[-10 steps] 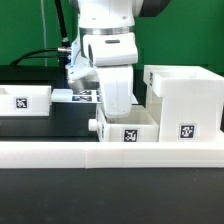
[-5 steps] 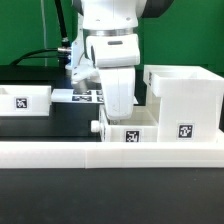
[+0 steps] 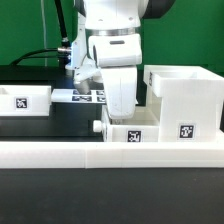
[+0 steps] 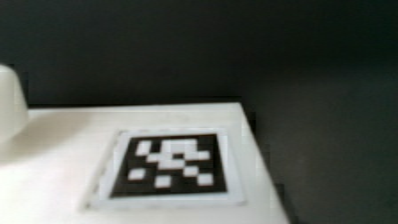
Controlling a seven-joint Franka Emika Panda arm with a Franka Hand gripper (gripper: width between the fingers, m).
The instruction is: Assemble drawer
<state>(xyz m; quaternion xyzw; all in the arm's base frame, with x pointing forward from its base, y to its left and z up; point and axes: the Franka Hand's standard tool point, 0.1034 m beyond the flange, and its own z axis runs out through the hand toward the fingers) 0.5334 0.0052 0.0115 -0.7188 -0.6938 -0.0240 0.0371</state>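
Note:
The drawer's cube-shaped housing (image 3: 186,100) stands at the exterior view's right, with a tag on its front. A small open-top tray (image 3: 143,134) with a knob (image 3: 97,127) lies just left of the housing, against the front rail. My gripper (image 3: 119,113) reaches down into this tray at its knob end. Its fingertips are hidden behind the tray's wall. A second tray (image 3: 26,100) lies at the far left. The wrist view shows a white tagged surface (image 4: 173,163) close up, not the fingers.
The long low white rail (image 3: 100,155) runs across the front of the table. The marker board (image 3: 88,97) lies flat behind the arm. Dark table (image 4: 267,50) shows beyond the white surface in the wrist view.
My gripper and the small tray have slid together a little to the exterior view's right, toward the housing. The housing and the left tray have not moved.

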